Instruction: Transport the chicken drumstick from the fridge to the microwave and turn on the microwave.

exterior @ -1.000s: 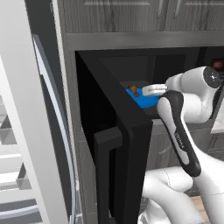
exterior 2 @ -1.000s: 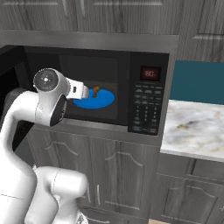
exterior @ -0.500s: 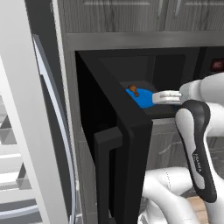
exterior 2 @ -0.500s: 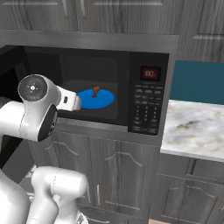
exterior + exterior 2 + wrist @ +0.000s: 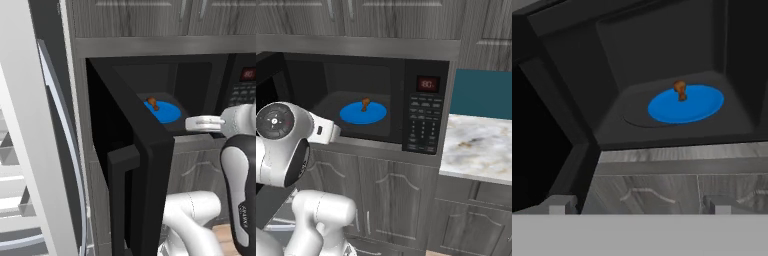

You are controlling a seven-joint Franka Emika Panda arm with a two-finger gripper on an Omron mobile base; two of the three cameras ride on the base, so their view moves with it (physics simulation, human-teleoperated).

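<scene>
1. Pulled back since a second ago, the gripper [image 5: 639, 209] now sits outside the microwave [image 5: 423, 107], in front of its open cavity.
2. Jaws stand wide apart and hold nothing — both tips show at the bottom of the hand view.
3. Ahead of the jaws and well apart from them, the drumstick [image 5: 680, 90] — small, orange-brown, with a knobbed end up — stands on the plate [image 5: 692, 107].
4. It rests near the plate's far edge, seen from the jaws.
5. That blue round plate lies flat on the dark cavity floor.
6. Microwave door [image 5: 137, 165] is swung open to the left of the jaws.
7. Keypad [image 5: 422, 122] and red display [image 5: 427, 84] sit to the cavity's right.
</scene>
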